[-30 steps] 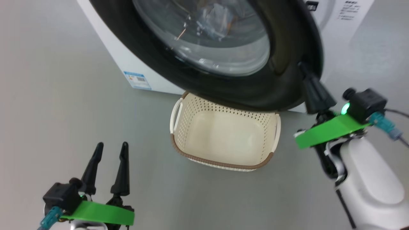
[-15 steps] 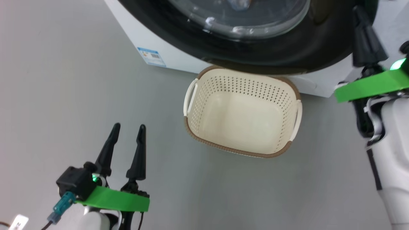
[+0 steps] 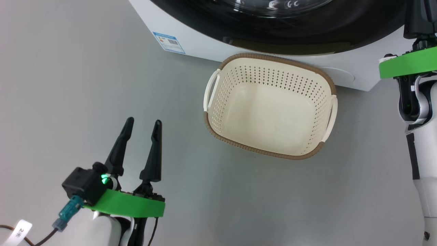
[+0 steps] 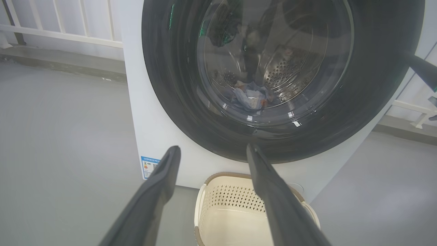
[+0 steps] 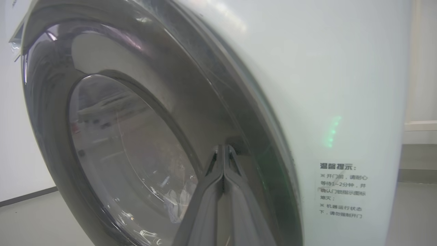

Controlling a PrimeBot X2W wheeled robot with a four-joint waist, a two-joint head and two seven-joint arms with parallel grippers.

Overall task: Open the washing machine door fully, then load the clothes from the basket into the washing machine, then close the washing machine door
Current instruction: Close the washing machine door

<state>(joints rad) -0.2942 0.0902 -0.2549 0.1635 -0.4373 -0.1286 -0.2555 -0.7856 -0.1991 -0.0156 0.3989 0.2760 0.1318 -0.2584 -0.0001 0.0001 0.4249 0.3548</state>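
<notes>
The washing machine door (image 4: 164, 68) lies flat against the white washing machine (image 4: 136, 102), its black rim (image 3: 307, 30) along the top of the head view. Through its glass, light-blue clothes (image 4: 251, 97) lie in the steel drum. The basket (image 3: 259, 150) stands on the floor below the door and is empty. My left gripper (image 3: 143, 121) hovers open to the basket's left, with nothing between its fingers (image 4: 269, 191). My right gripper (image 5: 223, 147) is shut, its tips touching the door's glossy rim (image 5: 136, 102) near the right edge.
Grey floor surrounds the basket on the left and front. A blue label sticker (image 3: 169, 42) is low on the machine's front. A white railing (image 4: 61, 27) runs behind the machine. My right forearm (image 3: 423, 164) stands along the right side.
The head camera has swung, so the basket sits higher and further right. The door rim no longer overlaps the basket's back edge. Both grippers keep their state.
</notes>
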